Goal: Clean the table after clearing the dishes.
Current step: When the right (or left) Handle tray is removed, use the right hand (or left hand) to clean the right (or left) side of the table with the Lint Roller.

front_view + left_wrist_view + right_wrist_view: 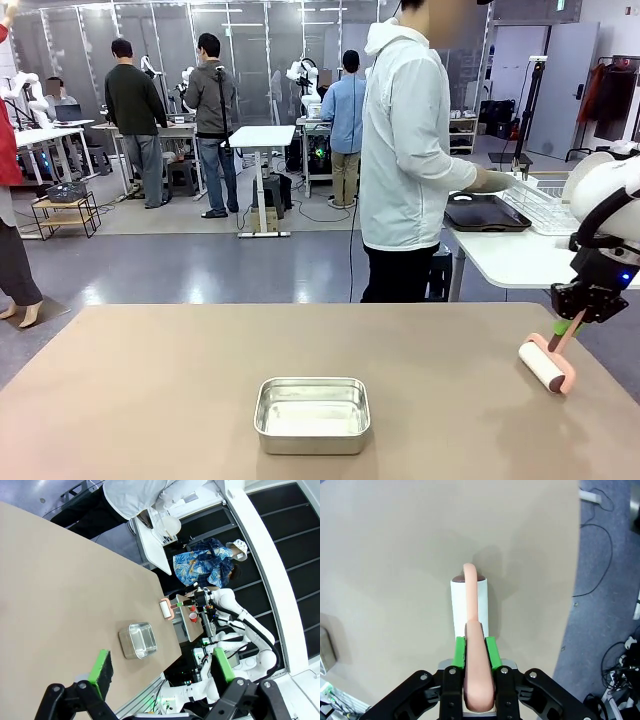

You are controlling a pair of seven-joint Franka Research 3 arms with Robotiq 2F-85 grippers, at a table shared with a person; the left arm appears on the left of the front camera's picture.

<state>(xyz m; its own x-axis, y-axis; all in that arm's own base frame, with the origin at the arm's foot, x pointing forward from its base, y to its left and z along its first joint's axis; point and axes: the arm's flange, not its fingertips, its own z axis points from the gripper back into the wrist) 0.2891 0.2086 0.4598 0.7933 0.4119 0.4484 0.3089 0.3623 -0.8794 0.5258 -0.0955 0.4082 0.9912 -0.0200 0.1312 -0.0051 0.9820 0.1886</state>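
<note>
So the right gripper [475, 652] is clamped tight on the pink handle of the roller [544, 364], whose white drum seems to hover above the table [150, 400] near its right edge, well right of the steel pan [312, 414]. The left gripper [162, 672] hangs wide apart away from the pan, holding nothing. The person [408, 150] stands beyond the table by a dark tray [487, 213].

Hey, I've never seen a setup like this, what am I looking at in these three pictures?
Two robot arms work at a brown table. One picture looks across it from between the arms; the other two come from cameras on each wrist. The right claw is shut on the pink handle of a white roller, whose drum hovers above the table. The left claw hangs open above the table, holding nothing. A steel pan sits near the front. Beyond, a person stands at a white side table.
</note>
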